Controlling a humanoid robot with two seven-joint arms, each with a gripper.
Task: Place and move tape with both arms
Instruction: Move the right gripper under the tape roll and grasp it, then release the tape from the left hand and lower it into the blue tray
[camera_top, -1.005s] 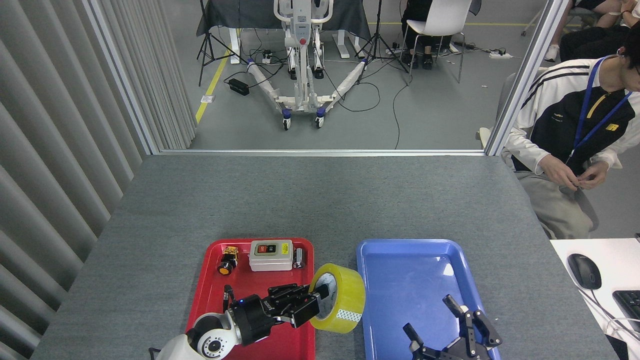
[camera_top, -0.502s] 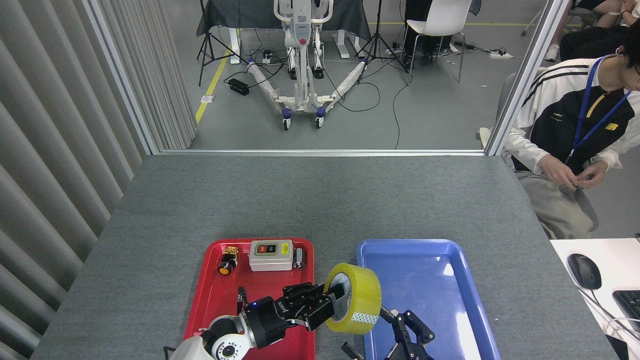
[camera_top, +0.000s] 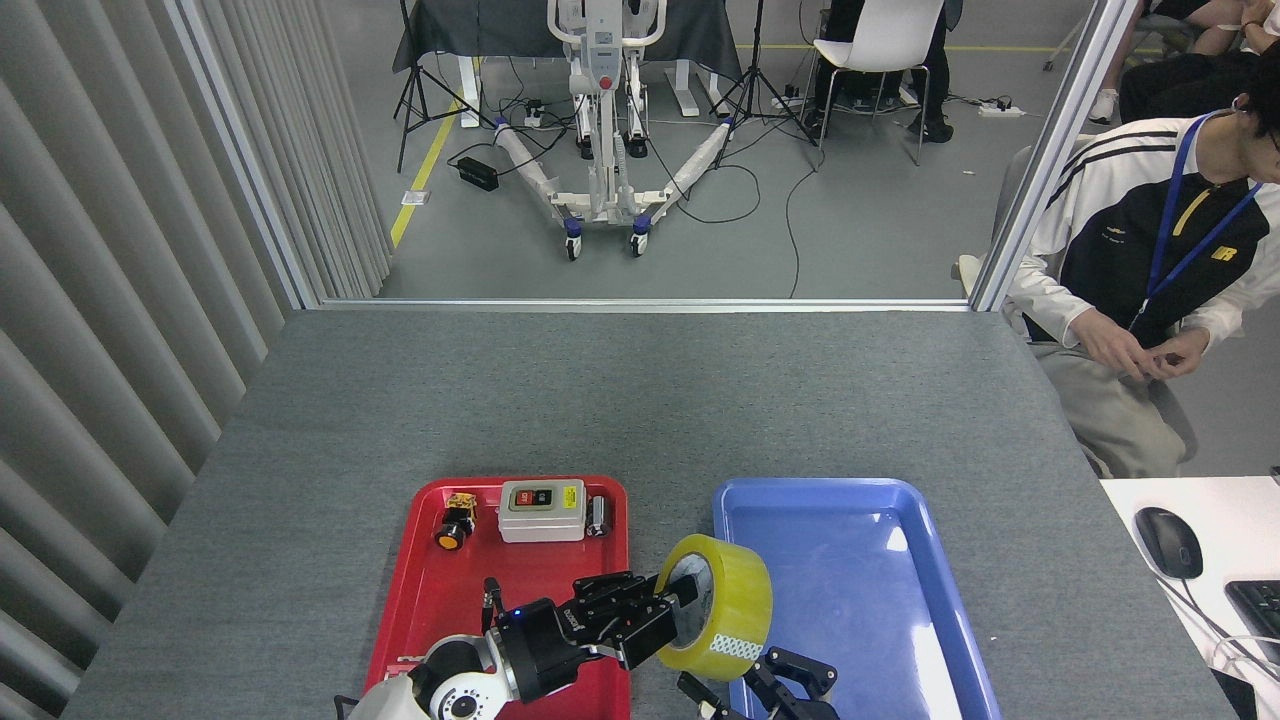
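The right gripper (camera_top: 765, 685) is cut off by the bottom edge of the head view, so only a few black fingers show, just below the tape (camera_top: 718, 620) and at the near left corner of the blue tray (camera_top: 880, 500); the fingers look spread, though whether they touch the roll cannot be told; the left arm is likewise cropped at the bottom edge, showing its white-grey wrist and black gripper body with a small blue light; the fingertips of the left gripper (camera_top: 668, 612) are hidden inside the roll's core.

The tape is a wide roll of translucent yellow with a white inner core and a pale patterned patch on its lower outer face; it stands on edge, tilted, with its open core turned toward the left gripper; it hangs over the strip of grey table (camera_top: 640, 400) between the red tray (camera_top: 440, 600) and the blue tray, overlapping the blue tray's left rim.

The left gripper reaches in from the left over the red tray; its black fingers are closed on the roll's wall, one side inside the core and the other against the outer face, holding the roll up.
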